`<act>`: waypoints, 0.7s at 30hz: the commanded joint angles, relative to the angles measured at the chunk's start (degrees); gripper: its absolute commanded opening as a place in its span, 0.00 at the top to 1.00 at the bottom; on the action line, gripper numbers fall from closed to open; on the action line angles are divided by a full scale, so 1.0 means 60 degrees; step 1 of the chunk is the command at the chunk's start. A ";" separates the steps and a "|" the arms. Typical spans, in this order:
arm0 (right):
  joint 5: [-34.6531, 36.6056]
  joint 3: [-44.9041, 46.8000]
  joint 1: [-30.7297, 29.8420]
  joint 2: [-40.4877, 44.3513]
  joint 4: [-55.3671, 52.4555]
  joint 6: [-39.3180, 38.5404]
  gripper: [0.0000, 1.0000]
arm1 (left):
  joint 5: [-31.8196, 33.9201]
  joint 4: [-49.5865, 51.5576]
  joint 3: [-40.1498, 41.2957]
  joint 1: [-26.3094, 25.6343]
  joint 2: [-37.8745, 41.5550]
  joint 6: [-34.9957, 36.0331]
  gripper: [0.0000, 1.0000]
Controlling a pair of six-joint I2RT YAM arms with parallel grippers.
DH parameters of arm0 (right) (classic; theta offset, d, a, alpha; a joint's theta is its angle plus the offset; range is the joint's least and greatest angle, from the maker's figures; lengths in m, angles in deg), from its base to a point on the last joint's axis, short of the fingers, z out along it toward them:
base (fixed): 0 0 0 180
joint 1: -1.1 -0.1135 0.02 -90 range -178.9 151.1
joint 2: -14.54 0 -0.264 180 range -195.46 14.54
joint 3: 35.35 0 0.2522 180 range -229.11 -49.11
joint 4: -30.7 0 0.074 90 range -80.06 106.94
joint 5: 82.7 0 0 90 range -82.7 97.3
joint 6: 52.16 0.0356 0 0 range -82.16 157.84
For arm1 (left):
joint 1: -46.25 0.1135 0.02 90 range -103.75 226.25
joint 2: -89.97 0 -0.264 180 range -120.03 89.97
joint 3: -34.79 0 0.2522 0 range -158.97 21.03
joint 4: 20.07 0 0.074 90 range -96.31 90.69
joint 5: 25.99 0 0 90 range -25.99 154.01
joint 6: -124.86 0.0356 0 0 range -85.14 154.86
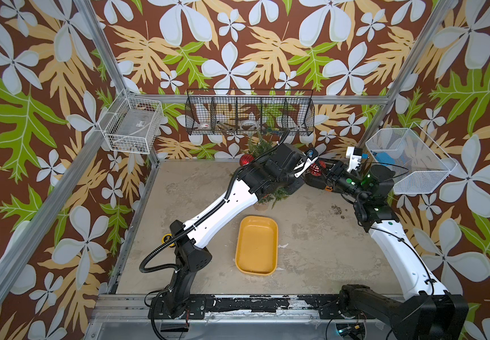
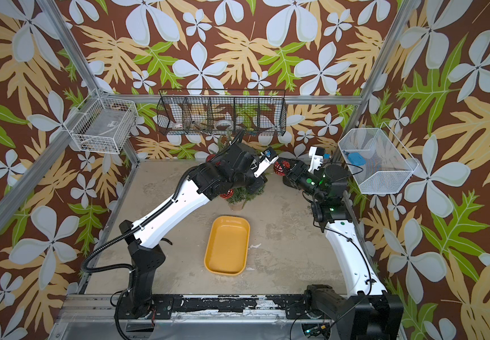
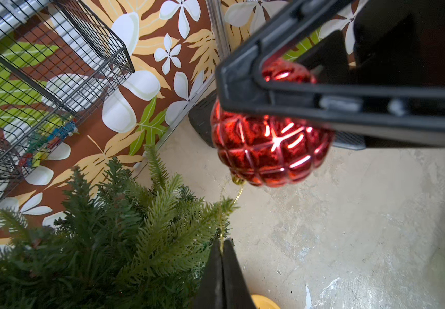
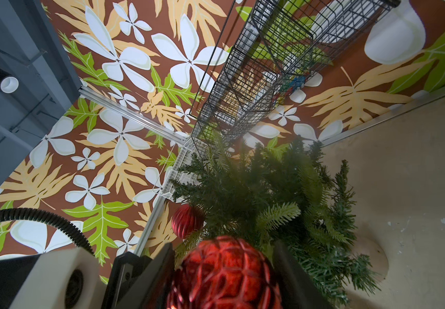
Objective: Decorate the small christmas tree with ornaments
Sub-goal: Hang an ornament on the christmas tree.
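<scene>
Right gripper (image 4: pixel 224 247) clamped the lattice bauble (image 3: pixel 269 149) just beside the small christmas tree (image 3: pixel 109 227), left gripper (image 3: pixel 222 250) pinched shut on its gold string (image 3: pixel 238 194); best move was keeping the loop taut, dropping it over a branch tip, then releasing.

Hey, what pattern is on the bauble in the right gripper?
Red bauble with a glittery lattice grid; the left wrist view shows it best.
</scene>
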 commanded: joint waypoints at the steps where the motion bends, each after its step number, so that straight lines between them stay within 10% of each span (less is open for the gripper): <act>1: -0.0012 0.0063 -0.0022 0.0011 0.0184 -0.0062 0.60 | 0.0161 0.0008 0.0008 -0.0019 -0.0001 -0.0074 1.00; 21: -0.0097 0.0048 -0.0035 0.0045 0.0323 0.0063 0.60 | -0.0005 0.0065 -0.0124 -0.0025 -0.0026 -0.0146 1.00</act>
